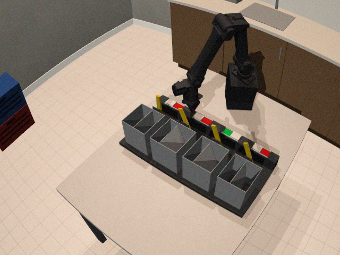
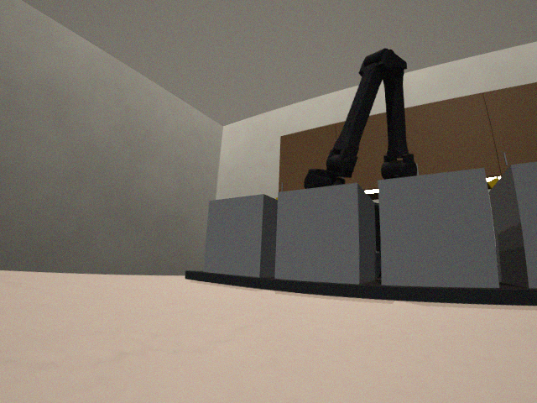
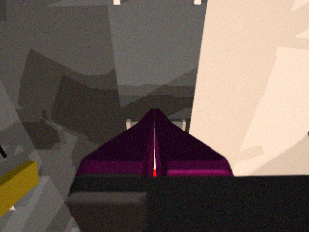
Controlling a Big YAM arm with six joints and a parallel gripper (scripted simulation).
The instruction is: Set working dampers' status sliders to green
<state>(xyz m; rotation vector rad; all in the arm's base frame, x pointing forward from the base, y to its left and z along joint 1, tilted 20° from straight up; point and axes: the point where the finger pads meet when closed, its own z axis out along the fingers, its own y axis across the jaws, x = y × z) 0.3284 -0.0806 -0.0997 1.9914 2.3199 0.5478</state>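
Note:
Four grey open-topped dampers stand in a row on a black base: the first [image 1: 141, 127], the second [image 1: 172, 142], the third [image 1: 204, 161] and the fourth [image 1: 236, 179]. Each has a yellow lever, such as the second one's [image 1: 184, 117]. Behind them run four sliders. The first [image 1: 175, 103], second [image 1: 202, 118] and fourth [image 1: 261, 150] show red; the third [image 1: 230, 133] shows green. My gripper [image 1: 193, 109] is shut and empty, its tips down at the slider rail between the first and second sliders. In the wrist view the purple fingers are pressed together.
The arm's black base block [image 1: 240, 87] stands on the table behind the rail. Brown cabinets [image 1: 302, 79] with a counter lie beyond the table. A blue and red box [image 1: 12, 109] sits at the far left.

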